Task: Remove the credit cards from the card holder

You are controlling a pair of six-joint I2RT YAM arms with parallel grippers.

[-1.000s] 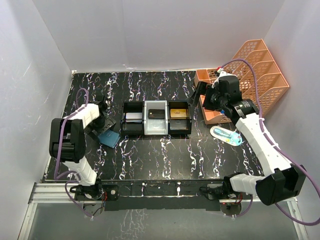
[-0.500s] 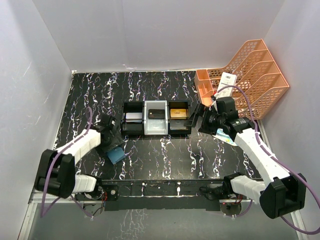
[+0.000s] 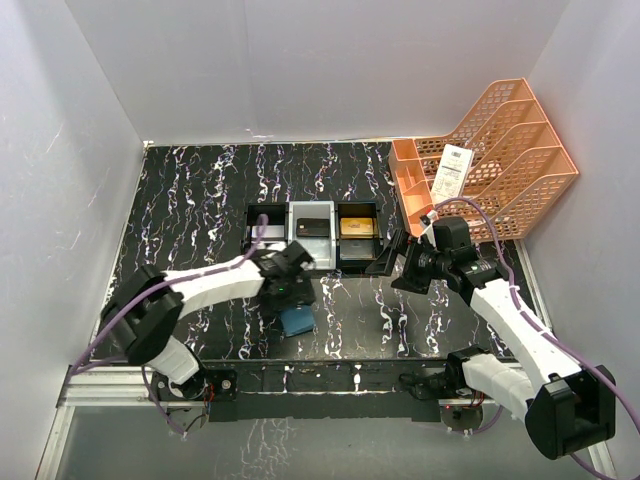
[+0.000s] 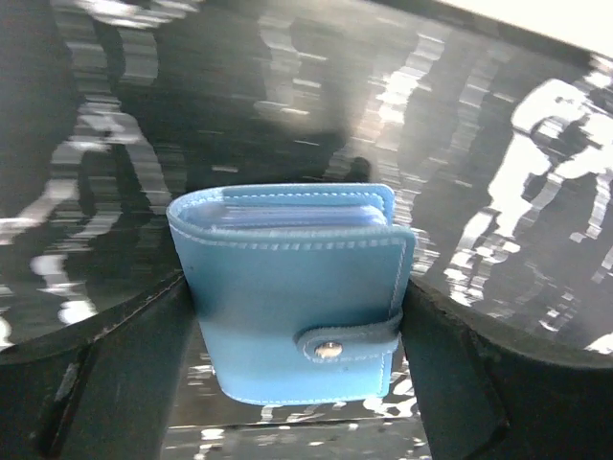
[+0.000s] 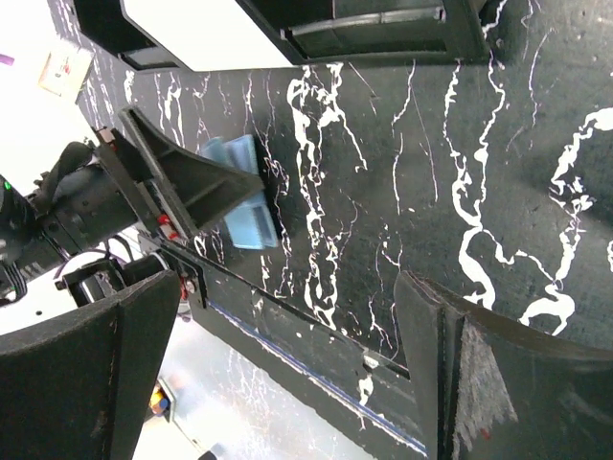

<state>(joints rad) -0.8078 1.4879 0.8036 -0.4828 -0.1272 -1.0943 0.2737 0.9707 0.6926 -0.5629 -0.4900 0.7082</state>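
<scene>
Card holder, snapped shut, clamped between left gripper fingers, lower centre of overhead frame. Right gripper spread wide, centre right, over marbled table.

Teal-blue card holder, black white-veined table, orange rack.

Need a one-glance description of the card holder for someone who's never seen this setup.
Find the three-compartment tray mid-table. Just in front of it, toward the arm bases, the left gripper clamps the card holder. It is the only teal-blue thing there: a small folded wallet with its snap tab fastened, unlike the loose cards in the tray.
</scene>
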